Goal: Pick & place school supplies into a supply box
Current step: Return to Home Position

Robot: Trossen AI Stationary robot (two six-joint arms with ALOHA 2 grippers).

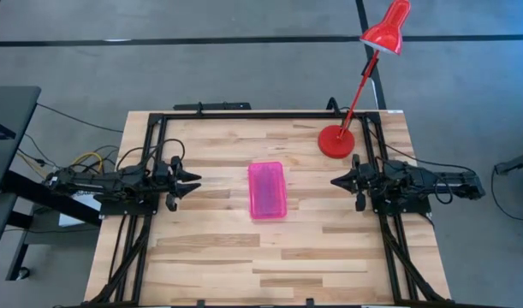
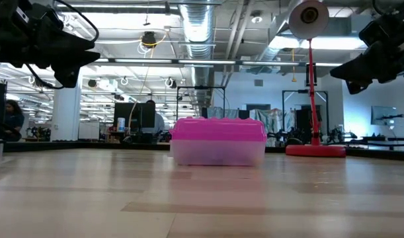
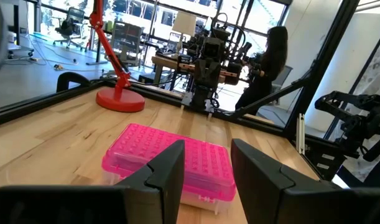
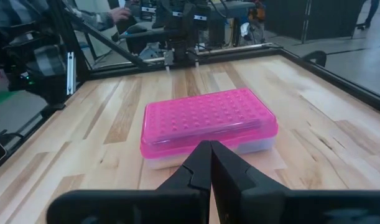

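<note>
You have the small rectangular plastic case with the bright pink textured lid (image 1: 267, 190) lying in the middle of the pale wooden table (image 1: 210, 248). Its lid is down, and its clear base shows in the low view. Your left gripper (image 1: 195, 181) hangs above the table at the case's 9 o'clock, well apart from it, fingers (image 3: 171, 171) spread with a gap between them. Your right gripper (image 1: 334, 181) hangs at 3 o'clock, fingers pressed together on nothing. The red desk lamp (image 1: 336, 141) stands at the case's 2 o'clock.
</note>
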